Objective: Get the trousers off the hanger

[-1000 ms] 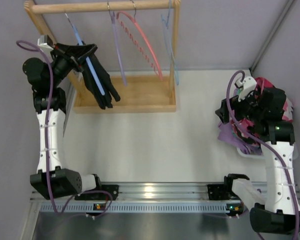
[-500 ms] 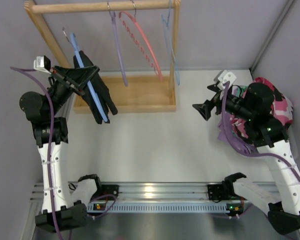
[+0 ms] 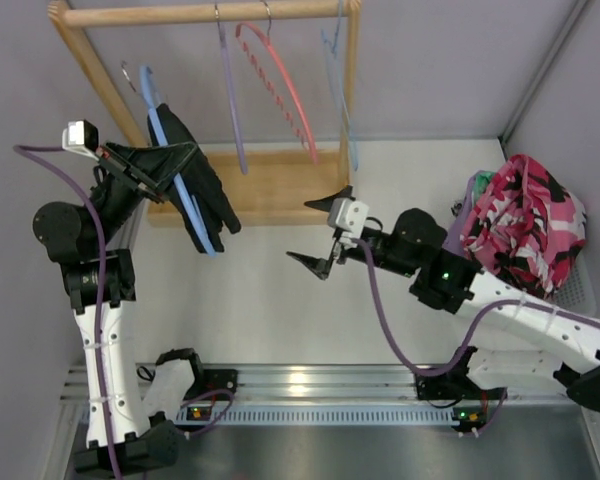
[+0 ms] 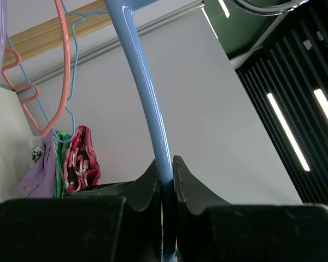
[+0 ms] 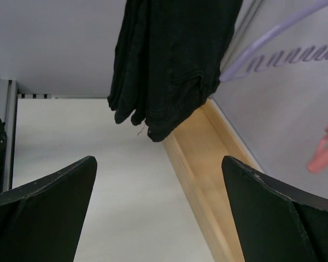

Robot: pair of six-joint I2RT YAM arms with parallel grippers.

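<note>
The black trousers (image 3: 202, 185) hang limp over the light blue hanger (image 3: 162, 122), which is off the rail and held in the air in front of the rack's left end. My left gripper (image 3: 170, 172) is shut on the hanger's thick arm; in the left wrist view the blue arm (image 4: 147, 103) rises from between the closed fingers (image 4: 183, 180). My right gripper (image 3: 320, 232) is open and empty over the table, right of the trousers and apart from them. In the right wrist view the trousers (image 5: 172, 60) hang ahead, above and between the spread fingers.
The wooden rack (image 3: 210, 13) with its base tray (image 3: 280, 190) stands at the back left, carrying a purple hanger (image 3: 230, 95), a red hanger (image 3: 280, 85) and a thin pale blue hanger (image 3: 342, 90). A pink, black and white clothes heap (image 3: 525, 220) lies at the right.
My right arm swung left from the clothes heap to the table's middle, gripper open toward the trousers. My left arm shifted slightly, still holding the hanger off the rail.
</note>
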